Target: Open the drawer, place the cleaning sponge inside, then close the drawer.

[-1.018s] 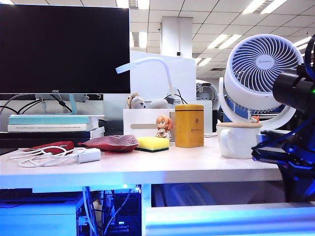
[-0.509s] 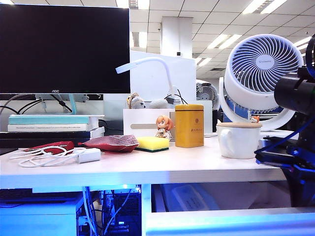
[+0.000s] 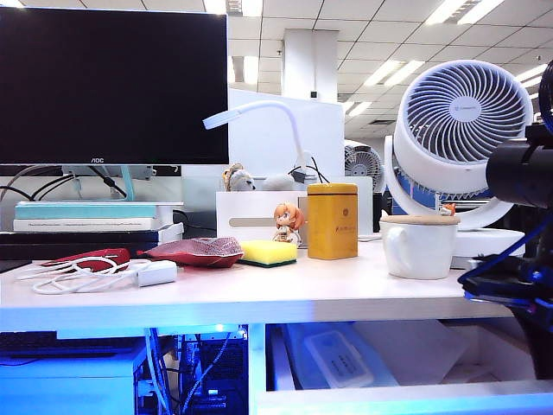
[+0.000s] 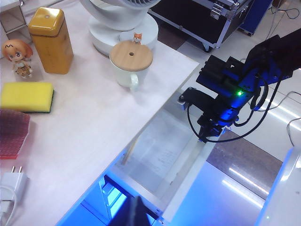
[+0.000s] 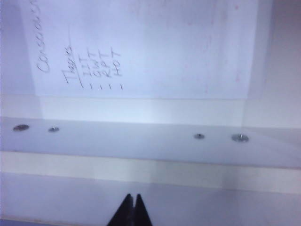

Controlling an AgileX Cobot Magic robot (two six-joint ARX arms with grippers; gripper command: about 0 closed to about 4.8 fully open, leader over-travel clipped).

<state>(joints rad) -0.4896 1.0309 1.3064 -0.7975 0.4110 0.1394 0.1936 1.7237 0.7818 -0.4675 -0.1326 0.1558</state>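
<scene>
Now the drawer stands pulled out from under the bench's front edge, near its right corner, with a sheet of handwritten paper lying flat on its floor. The right gripper is at the drawer's front panel, its two dark fingertips pressed together to a single point with no gap between them and nothing between them; whether they touch the panel cannot be told. From the left wrist view the right arm hangs over the drawer's outer end, a green light glowing on it.

The cleaning sponge (yellow block, dark green underside) rests on the bench top back from the front edge, just beside the red mesh pouch and in front of the small figurine. A yellow tin stands next to the figurine, and a white mug with a wooden lid sits toward the right edge, before the white fan.

The left gripper shows only as a narrow dark tip, closed and empty, held above the bench's front edge over the drawer's inner end.
</scene>
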